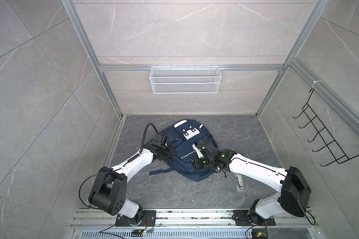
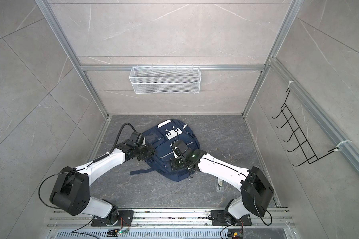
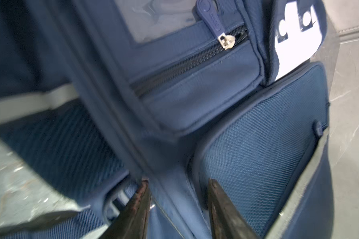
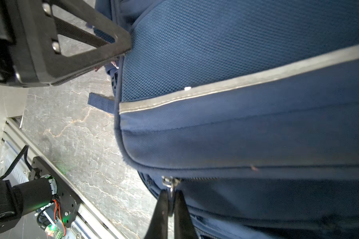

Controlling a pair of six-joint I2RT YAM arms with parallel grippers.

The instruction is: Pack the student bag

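Navy fabric: the student bag (image 1: 182,144) lies flat, front face up, on the dark stone-look floor (image 1: 247,134), between the two arms.
Long axis: it runs from the white-patched top end, which points at the back wall, to the bottom end, which points at the arm bases and leans a little right.
Strap: one dark strap (image 1: 160,171) trails from the bag's lower left onto the floor.
Left gripper (image 3: 178,184): at the bag's left edge, fingers spread either side of a raised seam, gripping nothing I can see.
Right gripper (image 4: 171,196): over the bag's lower right part, fingers pressed together on a small metal zipper pull (image 4: 170,182), on the bottom-end side of the silver stripe (image 4: 236,81).
Bag contents: hidden under the fabric; the small front pocket's zip (image 3: 195,60) looks drawn shut.
Mesh basket (image 1: 184,82): white wire, hung on the wall beyond the bag's top end.
Clear packet (image 1: 239,183): on the floor right of the bag's bottom end, with something white inside, too small to name.
Hook rack (image 1: 323,142): black wire, on the side wall well right of the bag.
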